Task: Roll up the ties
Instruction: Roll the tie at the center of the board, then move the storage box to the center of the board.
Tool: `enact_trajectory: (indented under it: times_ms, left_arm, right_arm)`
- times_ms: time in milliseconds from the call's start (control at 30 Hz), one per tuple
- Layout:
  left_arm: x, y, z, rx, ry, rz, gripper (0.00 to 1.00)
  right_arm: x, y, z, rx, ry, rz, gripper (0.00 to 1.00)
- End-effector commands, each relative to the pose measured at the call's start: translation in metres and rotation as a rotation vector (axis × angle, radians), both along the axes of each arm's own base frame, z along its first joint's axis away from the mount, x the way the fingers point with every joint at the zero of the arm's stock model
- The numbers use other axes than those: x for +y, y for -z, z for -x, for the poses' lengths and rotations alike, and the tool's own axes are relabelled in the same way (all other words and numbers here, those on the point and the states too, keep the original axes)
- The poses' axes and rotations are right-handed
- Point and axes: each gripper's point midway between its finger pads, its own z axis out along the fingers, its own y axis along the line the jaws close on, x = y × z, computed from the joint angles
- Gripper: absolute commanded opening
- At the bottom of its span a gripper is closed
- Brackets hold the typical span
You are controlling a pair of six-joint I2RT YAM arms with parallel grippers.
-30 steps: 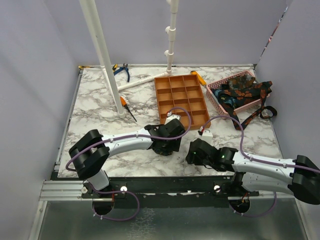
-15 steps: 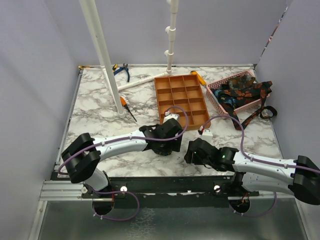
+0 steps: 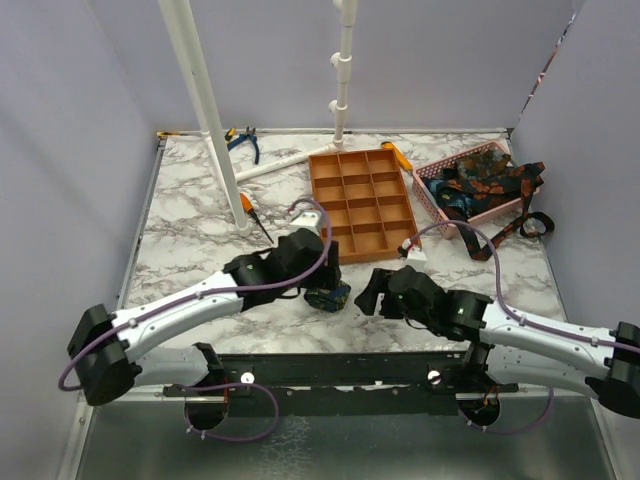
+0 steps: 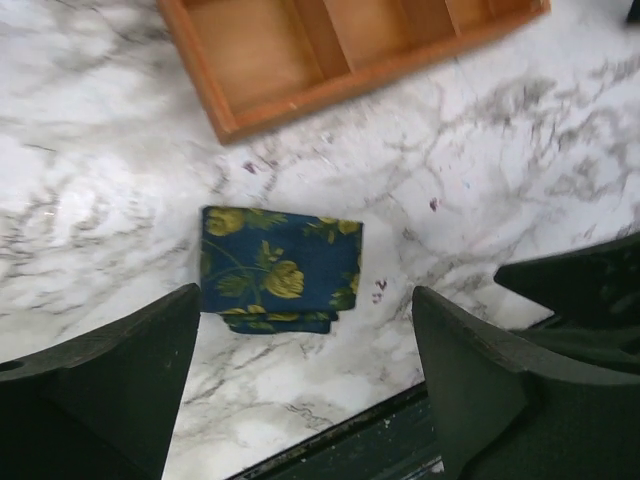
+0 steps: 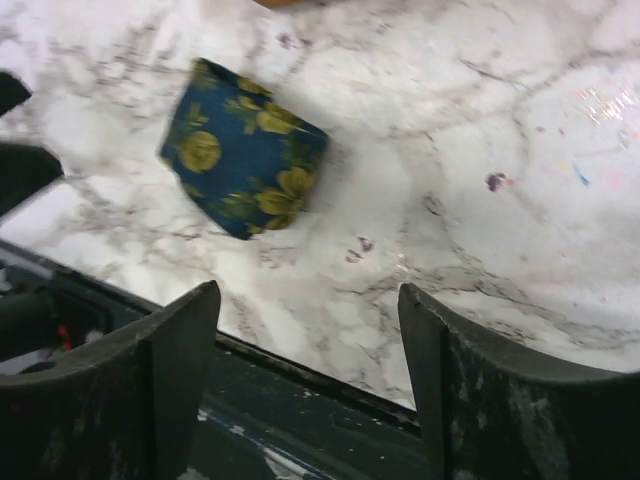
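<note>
Arms both low over the marble table (image 3: 190, 230) in the top view: left arm stretched long, left gripper (image 3: 322, 290) just near of the orange tray (image 3: 314, 195), right gripper (image 3: 372, 296) on a bent arm beside it. Between the two, rolled tie (image 3: 333, 297); loose ties (image 3: 480, 182) heaped right of the tray. Left wrist view: fingers (image 4: 100, 380) wide apart, holding nothing, yellow-flowered navy roll lying free below the tray's corner. Right wrist view: jaws equally wide and empty, roll's thick side face visible.
</note>
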Motion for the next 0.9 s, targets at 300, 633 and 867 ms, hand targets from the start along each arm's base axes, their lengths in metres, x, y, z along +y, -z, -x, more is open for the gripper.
enact_trajectory:
  times_ms: [300,633,867]
  left_arm:
    - [0.049,-0.045,-0.032,-0.094,-0.095,0.463,0.91]
    - [0.050,-0.068,-0.009,-0.252,-0.001,0.661,0.95]
    - [0.081,-0.072,-0.010,-0.351,-0.144,0.711,0.97]
  right_arm:
    - [-0.003,-0.073,-0.064,-0.026,-0.085,-0.419,0.80]
    - [-0.004,-0.047,-0.054,-0.132,-0.114,-0.526,0.74]
    - [-0.006,-0.033,-0.035,-0.069,-0.062,-0.684,0.86]
